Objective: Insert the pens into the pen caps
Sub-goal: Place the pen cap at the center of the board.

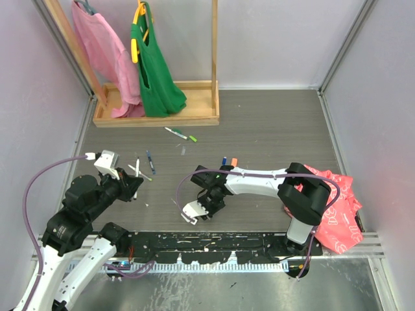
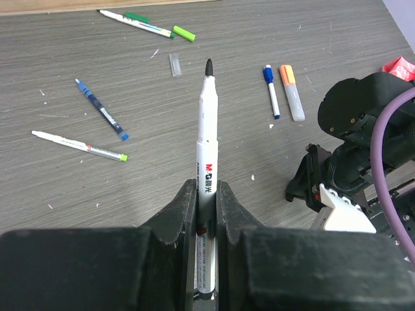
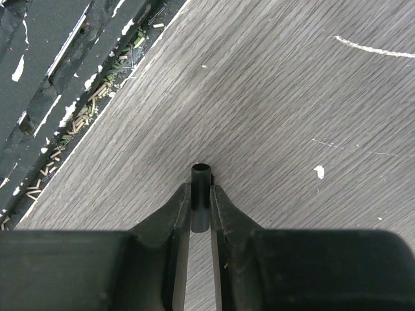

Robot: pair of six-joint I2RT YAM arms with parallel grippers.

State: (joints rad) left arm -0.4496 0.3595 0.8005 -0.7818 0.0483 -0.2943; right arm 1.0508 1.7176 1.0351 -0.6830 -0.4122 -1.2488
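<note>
Over the grey wood-grain table [image 2: 337, 39], clamps in the left gripper [image 2: 207, 194] a white-barrelled, black-tipped marker pen [image 2: 207, 129], tip pointing forward. Pinches in the right gripper [image 3: 200, 189] a short black plastic pen cap [image 3: 201, 176], open mouth outward. Looks like the mating step: calls for lining tip with mouth, then pushing straight in. Hides the cap's rear between the jaws; cannot make out the cap from the top view.

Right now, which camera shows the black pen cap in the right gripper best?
Right wrist: the black pen cap sits clamped between the fingers of the right gripper, its open mouth facing away. In top external it cannot be made out at the gripper. Left wrist shows only the right arm, with no cap visible.
</note>
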